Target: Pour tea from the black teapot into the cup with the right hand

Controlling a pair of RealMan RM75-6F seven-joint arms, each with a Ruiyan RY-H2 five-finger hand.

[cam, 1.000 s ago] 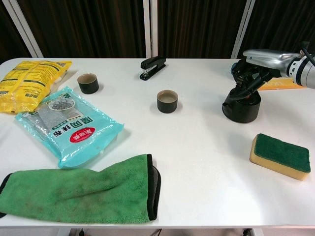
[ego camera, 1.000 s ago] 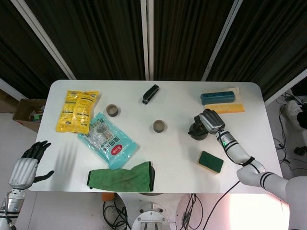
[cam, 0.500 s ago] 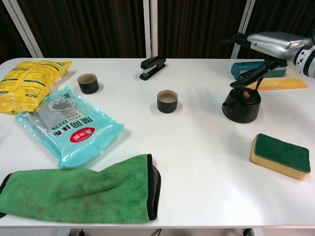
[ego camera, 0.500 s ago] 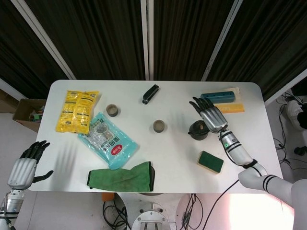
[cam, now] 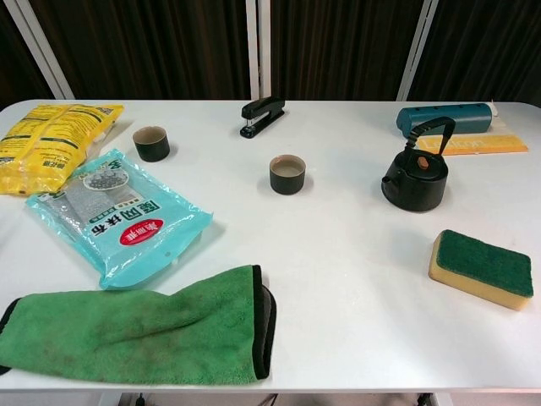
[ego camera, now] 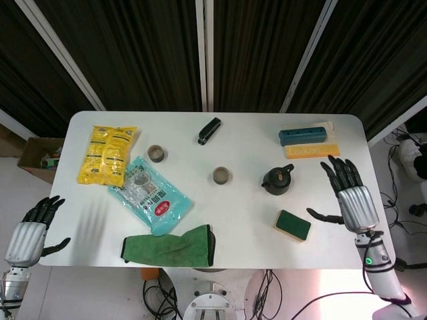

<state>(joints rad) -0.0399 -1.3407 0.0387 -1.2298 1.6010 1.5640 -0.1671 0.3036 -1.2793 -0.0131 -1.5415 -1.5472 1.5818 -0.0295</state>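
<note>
Well left of the spread right hand (ego camera: 352,200) stands the black teapot (ego camera: 277,180).

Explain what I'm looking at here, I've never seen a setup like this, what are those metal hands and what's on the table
This is a two-armed robot at a white table, steered by a person. One picture looks down from its head, the other looks forward from its chest.

The silver left hand hangs off the table's left side and the right hand is over the table's right part, fingers spread, holding nothing.

On the table stand a black teapot and two dark cups: a middle cup holding pale liquid and a far-left cup. Around them lie a black stapler, yellow snack bag, teal cloth packet, green towel, green-topped sponge and a blue case.
</note>
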